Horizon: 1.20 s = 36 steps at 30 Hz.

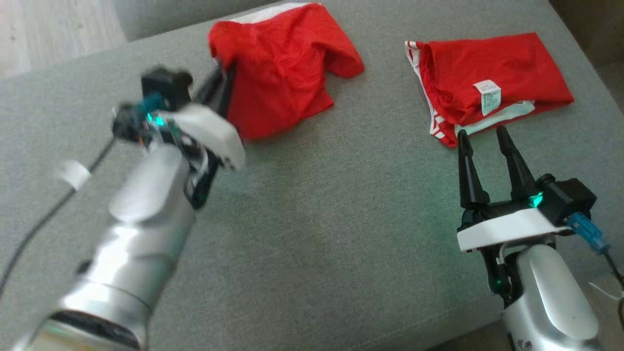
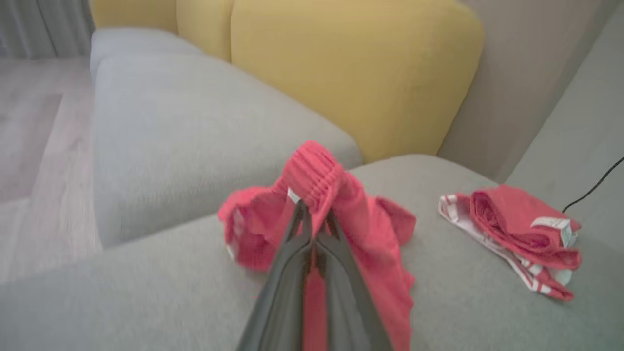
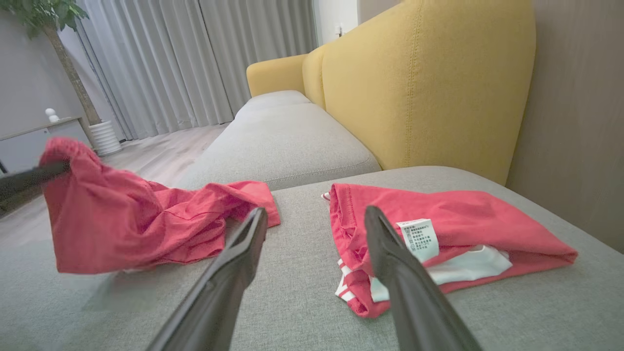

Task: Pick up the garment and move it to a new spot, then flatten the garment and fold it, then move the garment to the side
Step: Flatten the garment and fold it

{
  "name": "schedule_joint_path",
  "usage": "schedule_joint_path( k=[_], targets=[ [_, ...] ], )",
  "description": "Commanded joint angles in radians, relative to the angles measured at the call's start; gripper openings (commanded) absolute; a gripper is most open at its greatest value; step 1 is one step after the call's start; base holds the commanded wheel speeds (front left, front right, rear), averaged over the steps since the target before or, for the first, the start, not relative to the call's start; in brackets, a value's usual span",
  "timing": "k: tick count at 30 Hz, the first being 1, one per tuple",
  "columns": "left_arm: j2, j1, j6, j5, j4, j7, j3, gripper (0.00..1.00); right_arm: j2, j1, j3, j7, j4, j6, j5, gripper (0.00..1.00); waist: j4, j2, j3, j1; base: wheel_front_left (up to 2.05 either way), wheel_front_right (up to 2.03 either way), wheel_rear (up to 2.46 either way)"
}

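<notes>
holds garment (image 1: 287,63) by its ribbed edge in left gripper (image 1: 222,85), pinched shut on it, likely to lift and move it. sits at far left of gray seat (image 1: 312,219), one end pulled up. stretches left arm forward, blurry. has right gripper (image 1: 480,132) wide open, holding nothing, fingers pointing at other red cloth (image 1: 497,73).

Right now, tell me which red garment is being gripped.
The crumpled one, pinched in the left gripper; the folded one lies free by the right gripper.
</notes>
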Motion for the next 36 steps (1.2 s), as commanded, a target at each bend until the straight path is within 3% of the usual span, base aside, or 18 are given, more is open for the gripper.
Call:
schedule_joint_path(
  k=[1,11,18,21,27,31,36],
  targets=[
    [0.054,-0.075,0.002,-0.017,-0.059,-0.012,-0.001,0.00,0.011,-0.019,0.015,-0.011,-0.029,-0.001,0.003,1.00,0.004,0.0000,-0.013,0.0000,0.00,0.00,0.00],
    [0.099,-0.148,0.002,-0.154,-0.302,0.055,-0.184,0.00,0.016,-0.007,0.029,-0.011,-0.014,-0.001,0.020,1.00,0.001,0.0000,-0.093,0.0000,0.00,0.00,0.00],
    [0.030,-0.173,0.003,-0.246,-0.456,0.095,-0.232,0.00,0.017,-0.002,0.039,-0.011,-0.002,-0.001,0.027,1.00,-0.007,0.0000,-0.135,0.0000,0.00,0.00,0.00],
    [-0.009,-0.209,0.037,-0.282,-0.502,0.091,-0.208,0.00,0.017,0.001,0.040,-0.011,-0.005,-0.001,0.032,1.00,-0.003,0.0000,-0.138,0.0000,0.00,0.00,0.00],
    [-0.029,-0.246,0.160,-0.277,-0.511,0.077,-0.197,0.00,0.018,0.001,0.033,-0.011,-0.013,-0.001,0.034,1.00,0.020,0.0000,-0.129,0.0000,0.00,0.00,0.00],
    [0.010,-0.190,0.208,-0.273,-0.429,0.084,-0.187,0.00,0.018,-0.002,0.036,-0.011,-0.020,-0.001,0.039,1.00,0.029,0.0000,-0.113,0.0000,0.00,0.00,0.00],
    [0.080,-0.103,0.224,-0.283,-0.298,0.084,-0.176,0.00,0.018,-0.009,0.045,-0.011,-0.022,-0.001,0.034,1.00,0.041,0.0000,-0.071,0.0000,0.00,0.00,0.00]
  ],
)
